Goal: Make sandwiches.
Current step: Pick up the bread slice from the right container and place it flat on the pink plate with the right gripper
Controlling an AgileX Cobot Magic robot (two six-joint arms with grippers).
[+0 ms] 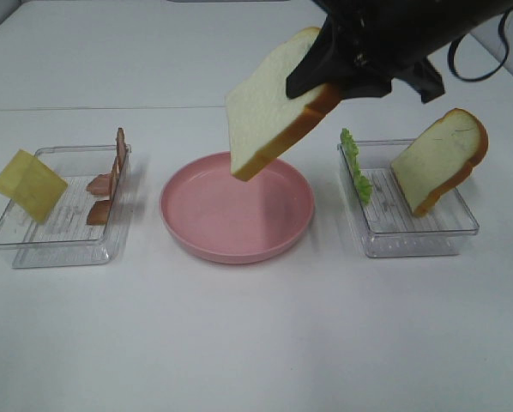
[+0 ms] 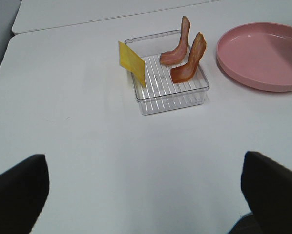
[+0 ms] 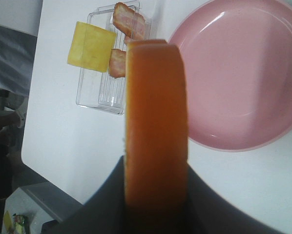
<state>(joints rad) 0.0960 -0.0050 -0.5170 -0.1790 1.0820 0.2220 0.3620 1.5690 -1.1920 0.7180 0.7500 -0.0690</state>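
1. Nearest, over the white table top (image 1: 256,343), the left gripper (image 2: 146,195) hangs with its dark fingers (image 2: 19,192) spread wide and nothing between them.
2. Further back on the left, the left clear plastic tray (image 1: 59,251) holds a yellow cheese square (image 1: 29,184) propped on its outer wall. Reddish-brown bacon strips (image 1: 111,176) stand against the wall nearer the middle.
3. The round pink plate (image 1: 239,232) sits between the two trays.
4. The right clear plastic tray (image 1: 411,242) holds a green lettuce leaf (image 1: 356,167) along the wall nearer the plate. A leaning bread slice (image 1: 441,159), white with tan crust, rests against the opposite side.
5. Above the plate's far part, the held bread slice (image 1: 269,103) hangs tilted, one corner pointing down.
6. The right gripper (image 1: 325,86) is clamped narrowly on that slice's upper crust edge.
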